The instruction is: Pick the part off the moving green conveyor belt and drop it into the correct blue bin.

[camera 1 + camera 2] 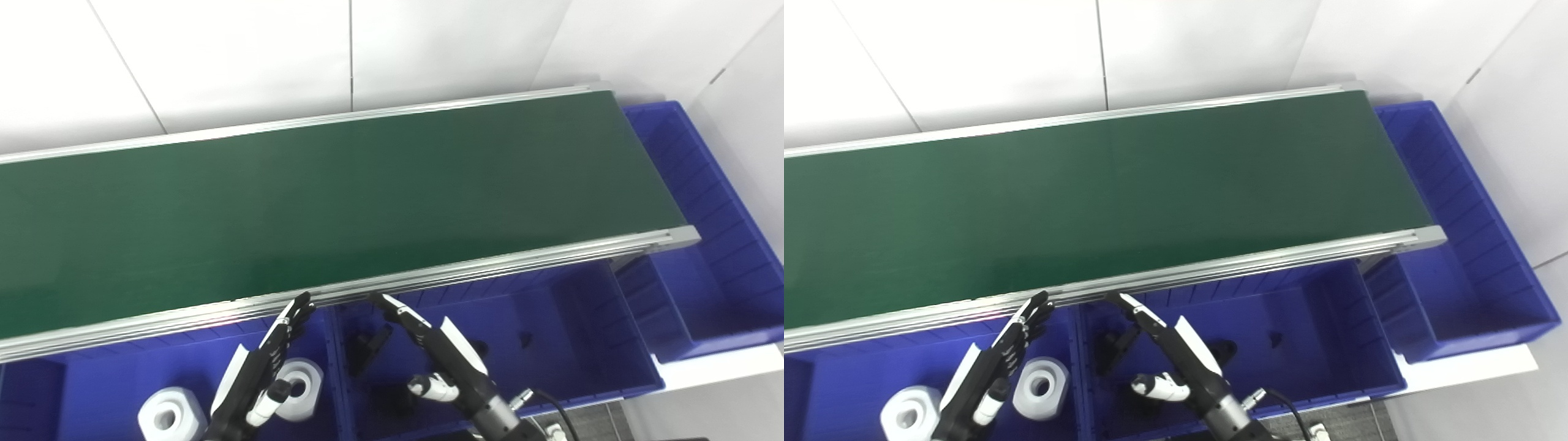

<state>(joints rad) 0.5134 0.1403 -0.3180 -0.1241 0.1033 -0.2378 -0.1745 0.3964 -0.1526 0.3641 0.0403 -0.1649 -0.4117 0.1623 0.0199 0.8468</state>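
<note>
The green conveyor belt (318, 202) runs across the view with no part showing on it. My left hand (260, 370) is open, fingers stretched toward the belt's near rail, above the left blue bin (104, 380). Two white parts (171, 416) (304, 380) lie in that bin. My right hand (435, 358) is also open and holds nothing, hovering over the middle blue bin (551, 331). Black parts (367, 349) lie in that bin, partly hidden by the hand.
A third blue bin (704, 202) stands at the belt's right end. The aluminium rail (465, 269) edges the belt's near side, above the bins. White walls rise behind the belt.
</note>
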